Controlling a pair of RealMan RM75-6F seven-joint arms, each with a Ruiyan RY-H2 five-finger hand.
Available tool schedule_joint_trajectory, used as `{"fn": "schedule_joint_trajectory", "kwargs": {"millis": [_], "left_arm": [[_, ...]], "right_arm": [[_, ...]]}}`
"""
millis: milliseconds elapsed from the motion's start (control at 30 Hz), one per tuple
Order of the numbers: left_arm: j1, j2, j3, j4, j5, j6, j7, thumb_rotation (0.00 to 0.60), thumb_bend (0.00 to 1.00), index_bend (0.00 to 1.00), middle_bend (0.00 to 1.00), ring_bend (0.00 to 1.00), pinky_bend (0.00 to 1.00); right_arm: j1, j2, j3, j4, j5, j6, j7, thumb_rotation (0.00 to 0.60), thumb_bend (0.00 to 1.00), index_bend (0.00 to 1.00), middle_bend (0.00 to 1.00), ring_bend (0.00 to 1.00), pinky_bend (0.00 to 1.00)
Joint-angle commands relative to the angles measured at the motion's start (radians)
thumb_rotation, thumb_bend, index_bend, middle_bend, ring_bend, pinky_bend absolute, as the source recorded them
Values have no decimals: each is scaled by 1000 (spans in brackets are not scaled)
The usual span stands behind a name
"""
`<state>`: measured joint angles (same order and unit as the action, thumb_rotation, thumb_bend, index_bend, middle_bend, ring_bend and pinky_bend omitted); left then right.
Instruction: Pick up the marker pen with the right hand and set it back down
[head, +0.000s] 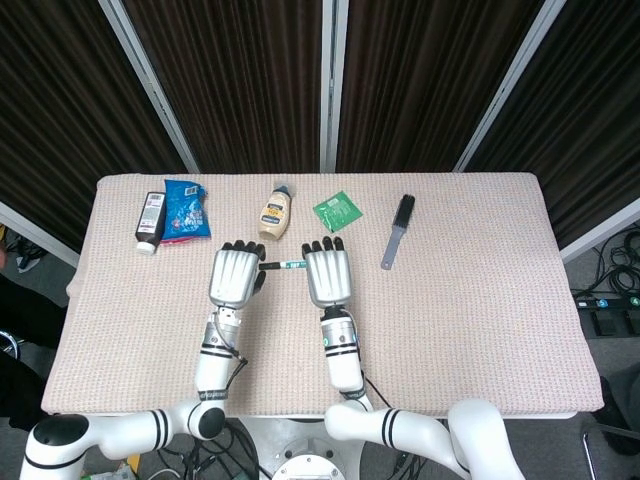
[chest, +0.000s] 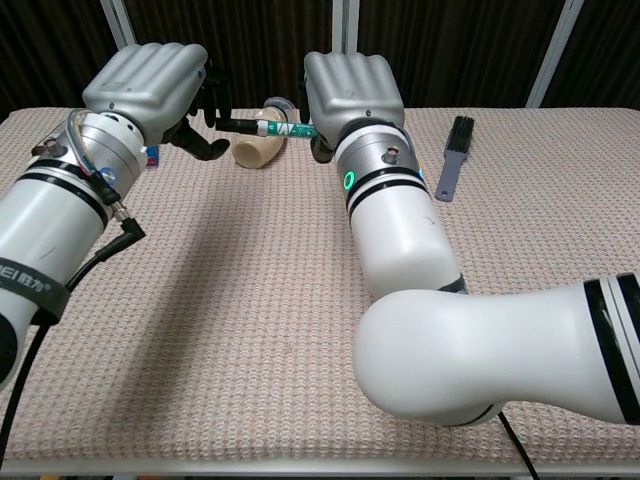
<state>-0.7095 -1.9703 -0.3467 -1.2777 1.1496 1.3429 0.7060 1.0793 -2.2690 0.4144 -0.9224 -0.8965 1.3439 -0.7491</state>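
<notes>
Chest view: right hand (chest: 345, 88) palm-down, apparently pinching marker pen (chest: 262, 127) above table.

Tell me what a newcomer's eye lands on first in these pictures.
Two silver robot hands side by side at mid-table: the right robot hand holds a marker pen level above the cloth, its tip reaching toward the left robot hand. Behind them lie a squeeze bottle, a green packet and a black brush.

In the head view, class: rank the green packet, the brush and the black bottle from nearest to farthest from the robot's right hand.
1. Green packet: just beyond the right hand, slightly right.
2. Brush: farther right.
3. Black bottle: far left, past the left hand.
</notes>
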Motion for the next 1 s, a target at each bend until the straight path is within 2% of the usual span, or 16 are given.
{"fn": "schedule_joint_trajectory", "kwargs": {"millis": [33,567,867,1000], "left_arm": [[-2,-2,2,2,2,0,-2,600,285,507,511,449,516],[-6,1,-1,-12,5,17,-5,600,309,523,531,470,537],[-12,-10,1,6,2,16,-3,600,419,624,623,557,602],[-12,-6,6,4,-3,9,6,600,430,663,666,598,630]], "right_arm": [[9,0,-7,5,15,-5,2,600,329,594,561,312,288],[52,0,-50,30,85,-10,27,600,329,594,561,312,287],[60,0,-61,38,93,1,41,600,331,594,561,312,286],[58,0,-64,40,91,2,41,600,331,594,561,312,286]]}}
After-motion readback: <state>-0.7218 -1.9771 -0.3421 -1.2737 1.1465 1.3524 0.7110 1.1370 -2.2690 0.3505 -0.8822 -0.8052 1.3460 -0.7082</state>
